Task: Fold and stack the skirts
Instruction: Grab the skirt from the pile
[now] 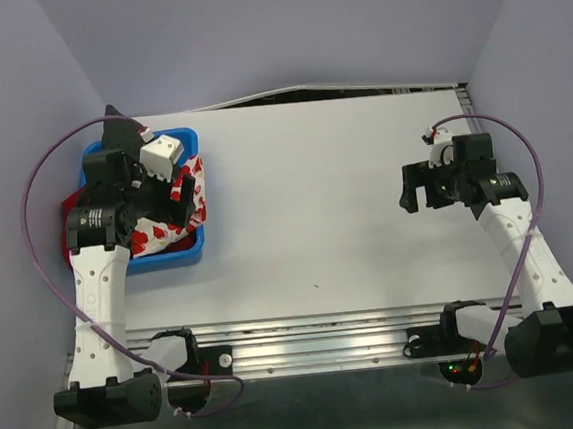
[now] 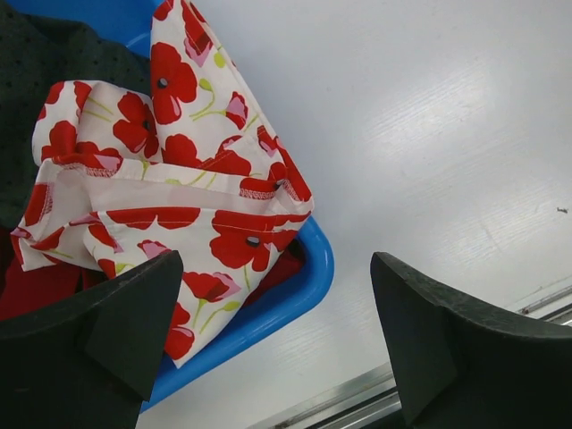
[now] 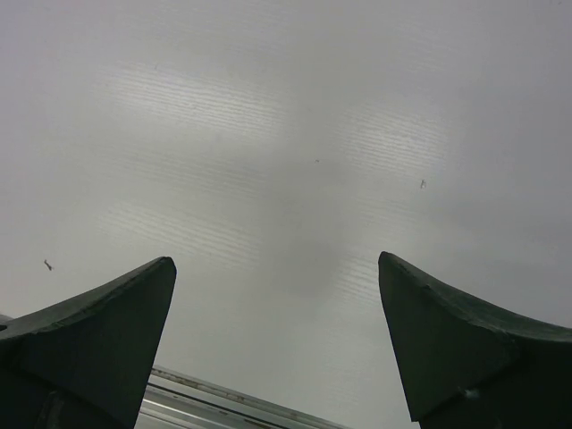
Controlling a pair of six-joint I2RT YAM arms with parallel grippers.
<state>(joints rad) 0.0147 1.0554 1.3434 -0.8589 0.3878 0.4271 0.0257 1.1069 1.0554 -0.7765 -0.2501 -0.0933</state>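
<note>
We note the left gripper (image 2: 277, 299) with its jaws spread to full width and nothing between them, hanging over the near-right corner of the blue bin (image 2: 313, 268). Outward from the jaws, toward 10 o'clock in the wrist view, the flowered white skirt (image 2: 170, 188) sits bunched on top, one fold draped over the bin rim. Under it at 8 o'clock we see the deep-red skirt (image 2: 31, 290), and at 11 o'clock the dark grey skirt (image 2: 54, 80). All three lie in the bin, at 9 o'clock on the table (image 1: 347, 219). The right gripper (image 3: 277, 295) is equally wide and empty, over bare table at 3 o'clock, well apart from the cloth.

Risks, as we judge them:
- A deep pinch could catch the red cloth along with the flowered one and lift both.
- A finger closing on the rim could tip or drag the bin.
- A bunched grab hides the hem, so the skirt may land crumpled and fold badly.
</note>
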